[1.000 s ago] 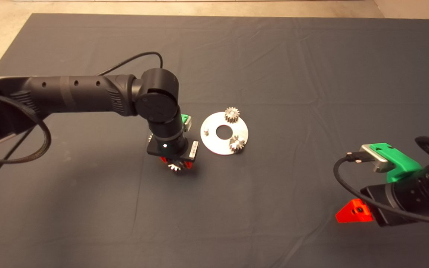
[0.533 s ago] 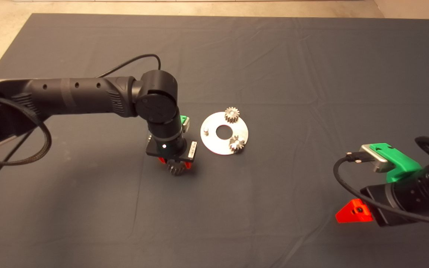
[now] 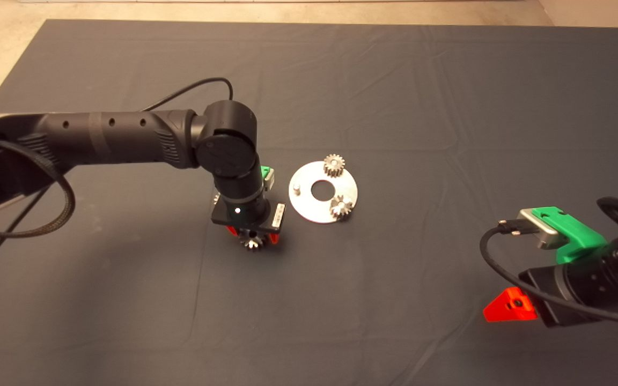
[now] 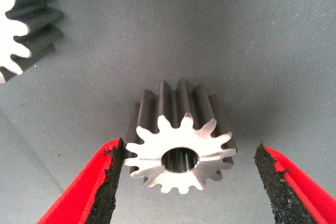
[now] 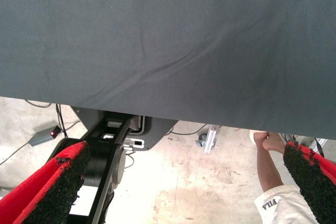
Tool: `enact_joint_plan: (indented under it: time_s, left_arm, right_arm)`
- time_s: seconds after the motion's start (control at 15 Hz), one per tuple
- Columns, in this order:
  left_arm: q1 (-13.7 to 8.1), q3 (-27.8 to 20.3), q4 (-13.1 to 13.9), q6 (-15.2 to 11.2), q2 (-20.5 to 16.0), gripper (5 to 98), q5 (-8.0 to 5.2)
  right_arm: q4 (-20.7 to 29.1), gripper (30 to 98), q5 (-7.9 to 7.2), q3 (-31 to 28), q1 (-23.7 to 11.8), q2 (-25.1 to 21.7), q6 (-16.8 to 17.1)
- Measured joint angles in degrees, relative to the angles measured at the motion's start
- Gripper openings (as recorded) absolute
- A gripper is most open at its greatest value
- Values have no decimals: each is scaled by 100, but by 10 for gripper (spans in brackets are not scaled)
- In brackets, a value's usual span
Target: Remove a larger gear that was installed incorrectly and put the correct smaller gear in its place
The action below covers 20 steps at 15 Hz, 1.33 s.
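Note:
The larger gear (image 4: 178,150), bright steel with a dark centre hole, lies flat on the dark mat (image 3: 395,107). My left gripper (image 4: 189,148) hangs open straight above it, one finger on each side and neither pad touching. In the head view this gear (image 3: 251,242) peeks out below the left gripper (image 3: 252,236), left of the round metal plate (image 3: 349,187). The smaller gear (image 4: 16,30), with a bright white face, lies on the mat close by, apart from the fingers. The plate carries two gears (image 3: 334,164) (image 3: 341,206) and one bare pin (image 3: 297,187). My right gripper (image 3: 510,308) waits open at the lower right.
The plate has a round centre hole (image 3: 321,189). The left arm (image 3: 116,142) reaches in across the mat's left half. The right wrist view looks past the mat's edge to the floor, a dark robot base (image 5: 105,156) and a person's leg (image 5: 269,161).
The left gripper has stayed over the larger gear with only slight shifts, its fingers still apart. The right arm has not moved.

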State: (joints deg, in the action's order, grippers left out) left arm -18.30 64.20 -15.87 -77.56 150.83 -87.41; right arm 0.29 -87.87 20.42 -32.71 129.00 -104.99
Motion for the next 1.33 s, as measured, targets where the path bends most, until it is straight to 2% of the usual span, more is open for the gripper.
enact_joint_plan:
  time_s: [0.27, 0.67, 0.8, 0.93, 1.07, 1.33]
  left_arm:
    - [-13, 83, 0, 11, -119, 726, 11]
    - [-16, 139, 3, 41, -196, 739, 69]
    - [-17, 168, 5, 44, -199, 780, 72]
    - [-110, 173, 5, 46, -196, 795, 78]
    - [-267, 176, 2, 46, -196, 835, 149]
    - [-284, 179, 2, 46, -196, 882, 238]
  right_arm:
    - [0, 976, -2, 0, 0, 0, 0]
    - [0, 976, -2, 0, 0, 2, 0]
    - [0, 976, 0, 0, 0, 2, 0]
    - [0, 976, 0, 0, 0, 2, 0]
    - [0, 976, 0, 0, 0, 2, 0]
    - [0, 976, 0, 0, 0, 2, 0]
